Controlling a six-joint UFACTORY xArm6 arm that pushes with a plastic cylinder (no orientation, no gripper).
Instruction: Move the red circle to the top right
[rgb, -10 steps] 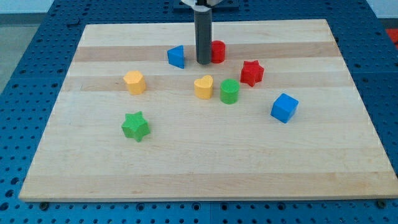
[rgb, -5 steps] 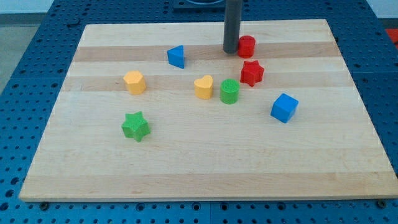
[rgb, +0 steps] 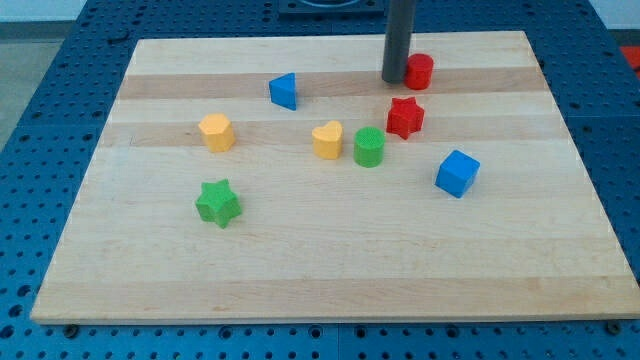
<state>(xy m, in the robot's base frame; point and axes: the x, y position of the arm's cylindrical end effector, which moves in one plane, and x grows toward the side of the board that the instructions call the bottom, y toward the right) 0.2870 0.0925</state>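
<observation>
Pale wooden board (rgb: 330, 270) sits on a blue perforated table (rgb: 40, 120). No gripper on this rig, just the rod, holding nothing. My tip (rgb: 396, 80) touches the view's left side of the red circle (rgb: 419, 71), near the board's top edge, right of centre. Bare wood runs from the circle to the top right corner. Red star (rgb: 405, 117) sits just below it. Blue cube (rgb: 457, 173) lies further down, well apart.

Board top-right open past red circle (rgb: 419, 71); red star (rgb: 405, 117) just below, off path.
</observation>
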